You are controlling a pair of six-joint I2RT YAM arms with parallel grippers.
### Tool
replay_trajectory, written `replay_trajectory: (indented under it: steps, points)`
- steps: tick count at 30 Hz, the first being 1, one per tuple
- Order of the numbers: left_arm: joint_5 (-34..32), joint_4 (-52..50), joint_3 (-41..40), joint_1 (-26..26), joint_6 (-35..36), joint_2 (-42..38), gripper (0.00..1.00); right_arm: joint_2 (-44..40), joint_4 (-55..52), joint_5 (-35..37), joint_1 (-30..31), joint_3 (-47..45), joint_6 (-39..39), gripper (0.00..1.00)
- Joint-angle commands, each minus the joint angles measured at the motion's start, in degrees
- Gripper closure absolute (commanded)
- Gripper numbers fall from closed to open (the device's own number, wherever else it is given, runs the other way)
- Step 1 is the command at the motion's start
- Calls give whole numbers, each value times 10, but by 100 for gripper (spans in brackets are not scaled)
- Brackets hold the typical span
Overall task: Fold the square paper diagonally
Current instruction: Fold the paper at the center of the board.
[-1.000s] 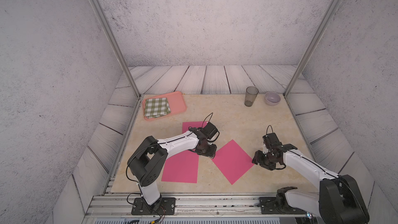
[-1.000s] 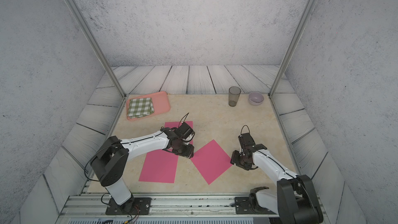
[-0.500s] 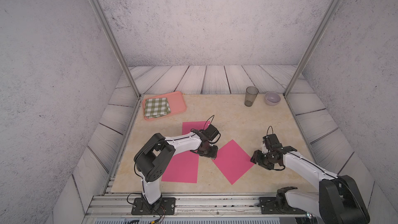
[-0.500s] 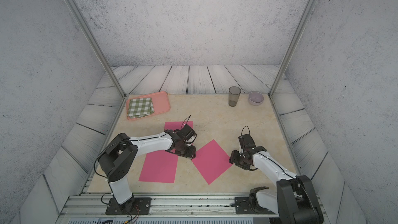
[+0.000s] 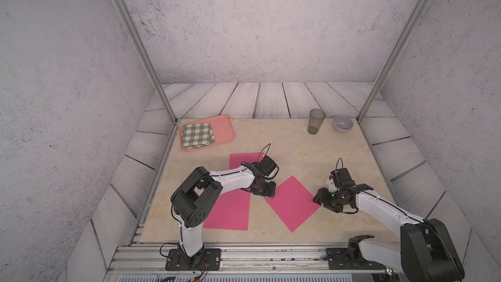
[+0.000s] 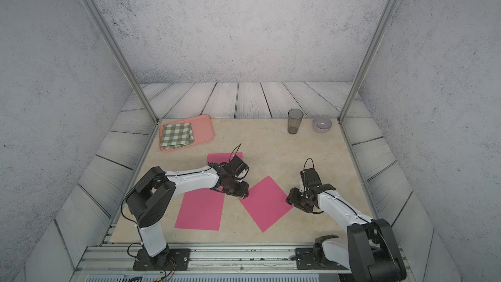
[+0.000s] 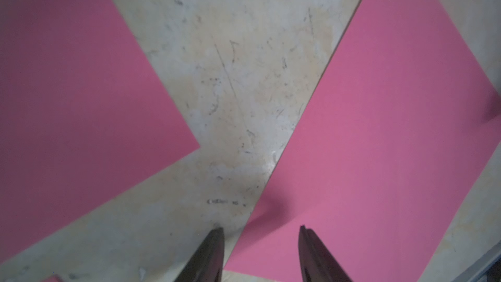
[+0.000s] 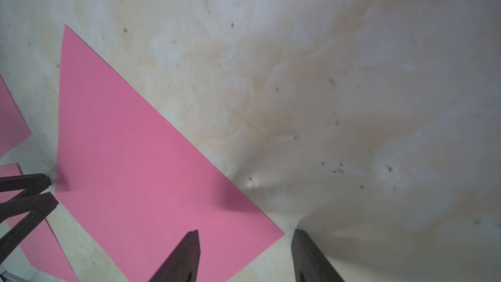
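The square pink paper (image 5: 291, 203) (image 6: 265, 203) lies flat on the beige tabletop, turned like a diamond. My left gripper (image 5: 268, 191) (image 6: 241, 191) is down at its left corner. In the left wrist view it (image 7: 261, 229) is open, one fingertip over the bare table and the other over the paper (image 7: 379, 131). My right gripper (image 5: 321, 202) (image 6: 291, 200) is down at the right corner. In the right wrist view it (image 8: 245, 231) is open, straddling the corner of the paper (image 8: 149, 172). Neither holds anything.
A larger pink sheet (image 5: 230, 210) lies left of the square, and another pink sheet (image 5: 244, 158) lies partly under the left arm. At the back stand a salmon tray (image 5: 225, 128) with a checked cloth (image 5: 197, 135), a grey tumbler (image 5: 315, 121) and a pale bowl (image 5: 343, 123).
The left gripper has shifted slightly to the right onto the square's left corner, its elbow swinging right. The right gripper has edged left to the right corner.
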Motion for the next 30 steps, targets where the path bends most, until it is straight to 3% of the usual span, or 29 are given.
replay_trajectory:
  steps: [1,30]
  points:
    - [-1,-22,-18,2,0,42,50,19,-2,-20,2,-8,-4,42]
    - [20,-8,-15,2,7,62,50,14,175,-155,3,-56,77,42]
